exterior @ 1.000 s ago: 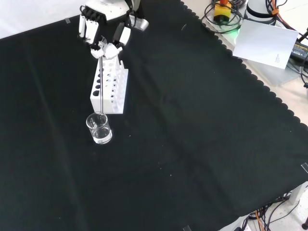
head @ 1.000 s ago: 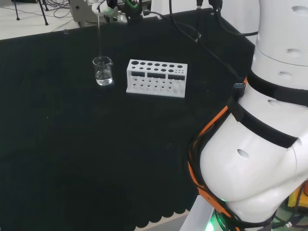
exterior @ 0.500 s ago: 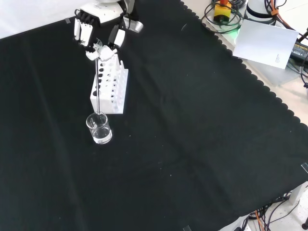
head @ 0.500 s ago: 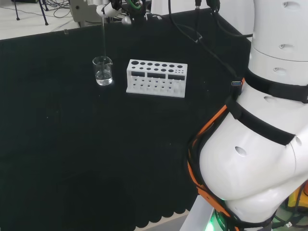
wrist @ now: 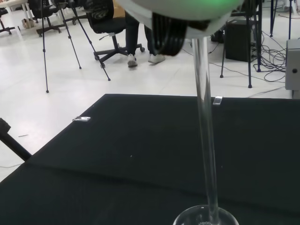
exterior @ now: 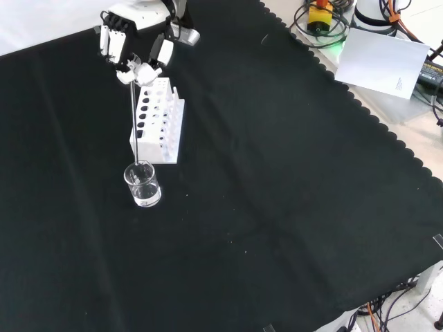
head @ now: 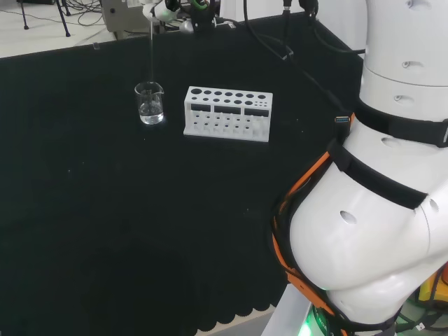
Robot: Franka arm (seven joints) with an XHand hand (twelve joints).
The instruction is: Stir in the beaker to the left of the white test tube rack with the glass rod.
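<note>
A small clear beaker [head: 150,103] [exterior: 142,185] with some clear liquid stands on the black cloth beside the white test tube rack [head: 227,113] [exterior: 158,122]. In the head view it is left of the rack. The hand [exterior: 131,43] [head: 161,10] hangs high above the beaker, its fingers pinched on the top of a long glass rod [exterior: 134,114] [head: 152,45] [wrist: 206,131]. The rod hangs about upright, and its lower end is at the beaker's rim [wrist: 204,216]. Whether the tip dips inside is hard to tell.
The arm's big white links [head: 378,196] fill the right of the head view. Beyond the cloth's scalloped edge in the front view lie a white sheet of paper [exterior: 384,62] and cables [exterior: 322,21]. Tripods and an office chair [wrist: 105,18] stand on the floor beyond the bench.
The hand has sunk slightly and drifted toward the front view's left, with the rod. The rod's lower end has stayed at the beaker's mouth. Beaker and rack have not moved.
</note>
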